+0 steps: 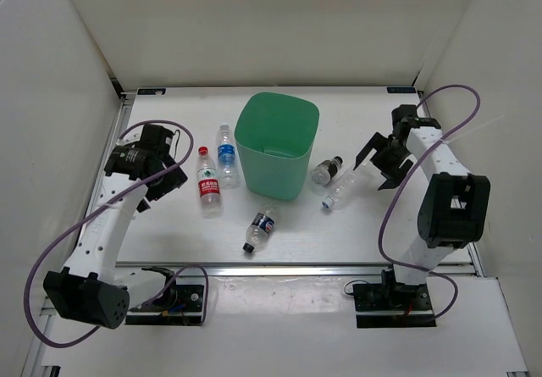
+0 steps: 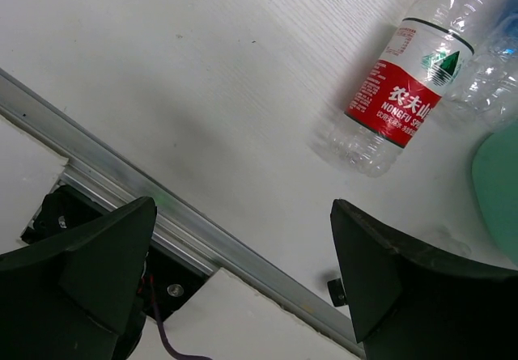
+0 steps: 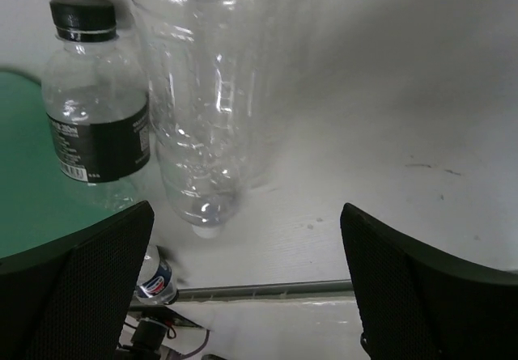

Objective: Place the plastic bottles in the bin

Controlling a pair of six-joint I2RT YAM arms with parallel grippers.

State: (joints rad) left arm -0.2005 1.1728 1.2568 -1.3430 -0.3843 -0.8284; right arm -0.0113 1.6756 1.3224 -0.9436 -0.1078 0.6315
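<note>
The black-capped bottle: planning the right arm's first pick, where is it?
Top view: the black-capped bottle sits right of the bin, beside the unlabelled bottle, near the right gripper.

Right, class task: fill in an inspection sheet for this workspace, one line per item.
Surface: white table, metal rail along its near edge.
Job's things: bin upright, no bottle seen inside. Five bottles outside it: red-label bottle and blue-label bottle on its left, dark-label bottle in front, black-cap bottle and unlabelled bottle on its right.
Clutter: nothing seen.
Grippers: left gripper open, empty; right gripper open, empty.
Cables: purple cables loop beside both arms.
Surroundings: white walls on three sides.
</note>
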